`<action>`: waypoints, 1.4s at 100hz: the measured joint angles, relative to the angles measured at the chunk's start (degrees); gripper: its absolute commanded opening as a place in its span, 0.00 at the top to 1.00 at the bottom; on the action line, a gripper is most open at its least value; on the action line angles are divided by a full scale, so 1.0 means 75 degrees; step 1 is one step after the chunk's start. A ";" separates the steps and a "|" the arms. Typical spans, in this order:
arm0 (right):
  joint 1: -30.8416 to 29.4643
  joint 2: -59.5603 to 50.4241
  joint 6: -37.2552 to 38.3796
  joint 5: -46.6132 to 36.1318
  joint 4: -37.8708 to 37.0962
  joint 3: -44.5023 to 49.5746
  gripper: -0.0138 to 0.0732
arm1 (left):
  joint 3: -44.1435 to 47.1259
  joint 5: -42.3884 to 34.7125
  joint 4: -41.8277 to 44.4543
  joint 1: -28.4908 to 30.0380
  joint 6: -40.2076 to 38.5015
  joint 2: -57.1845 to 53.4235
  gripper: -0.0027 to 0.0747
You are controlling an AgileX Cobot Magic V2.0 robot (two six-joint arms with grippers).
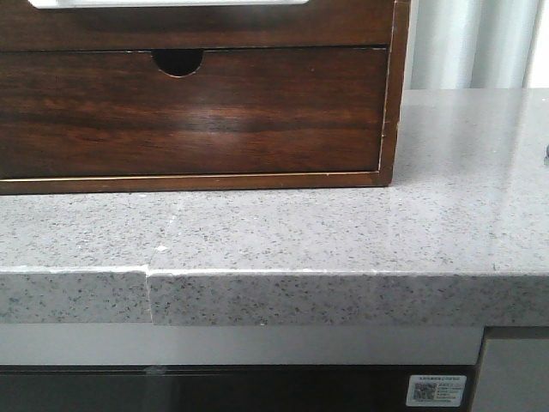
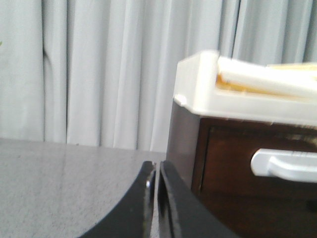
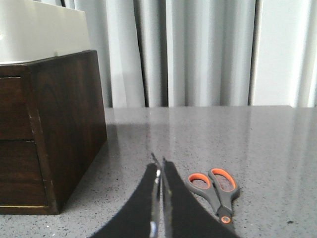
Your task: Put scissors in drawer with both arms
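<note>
The scissors (image 3: 219, 191), grey handles with orange linings, lie flat on the grey counter just beside my right gripper (image 3: 159, 165), which is shut and empty. My left gripper (image 2: 156, 167) is shut and empty, low over the counter beside the cabinet's side. The drawer (image 1: 214, 26) is the upper dark-brown front with a white pull handle, and it is closed. It also shows in the left wrist view (image 2: 233, 178). Neither gripper shows in the front view.
The dark wooden cabinet (image 3: 64, 124) stands at the counter's back left, with a white tray (image 2: 203, 89) on top. Below the task drawer is a second drawer front with a half-round notch (image 1: 177, 62). The speckled counter's front edge (image 1: 343, 296) is close. Pale curtains hang behind.
</note>
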 measured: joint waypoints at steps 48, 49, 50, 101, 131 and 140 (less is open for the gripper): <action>0.0000 0.2527 0.0000 0.1490 -0.0376 -0.1931 0.92 | -0.1740 0.1432 0.0636 0.0000 0.0000 0.2173 0.99; 0.0000 0.2555 0.0000 0.1491 -0.0376 -0.1931 0.92 | -0.1740 0.1432 0.0654 0.0000 0.0000 0.2191 0.99; 0.0000 0.2557 0.0000 0.1491 -0.0376 -0.1931 0.92 | -0.1740 0.1432 0.0654 0.0000 0.0000 0.2194 0.99; 0.0000 0.2743 0.0000 0.1491 -0.0381 -0.1931 0.92 | -0.1740 0.1465 0.0543 0.0000 0.0000 0.2235 0.99; 0.0000 0.2743 0.0000 0.1464 -0.0381 -0.1931 0.88 | -0.1740 0.1465 0.0513 0.0000 0.0000 0.2235 0.99; 0.0000 0.2743 0.0000 0.1464 -0.0381 -0.1931 0.73 | -0.1740 0.1465 0.0629 0.0000 0.0000 0.2235 0.89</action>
